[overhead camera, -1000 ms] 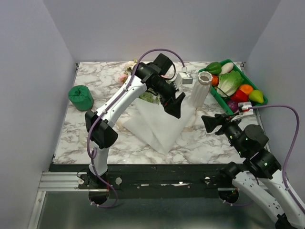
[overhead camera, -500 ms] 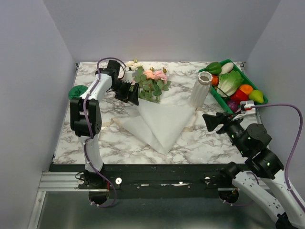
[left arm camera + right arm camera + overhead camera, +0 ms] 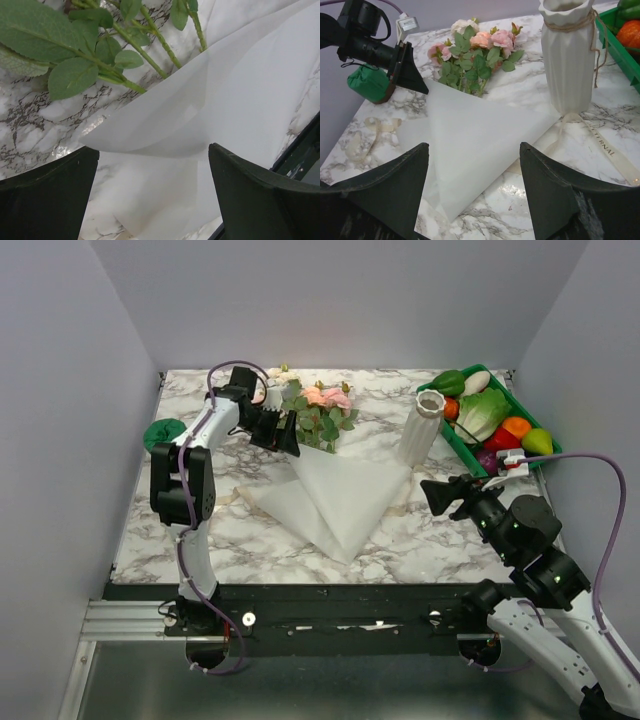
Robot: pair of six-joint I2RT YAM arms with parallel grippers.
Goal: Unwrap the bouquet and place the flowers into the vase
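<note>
The bouquet's flowers, pink, peach and cream roses with green leaves, lie at the back of the table. Their stems run under the edge of the loose white paper wrapping. My left gripper is open just left of the leaves, low over the paper's lifted edge, holding nothing. The white ribbed vase stands upright right of the paper, twine around its neck. My right gripper is open near the paper's right corner, empty, and faces the paper and the flowers.
A green tray of plastic vegetables stands at the back right, beside the vase. A green roll sits at the left edge. A cream ribbon lies left of the paper, and another ribbon lies below the vase.
My left arm swung from above the middle of the paper to the back left, then edged toward the bouquet's leaves. The right arm shifted only slightly. Both grippers stayed open.
</note>
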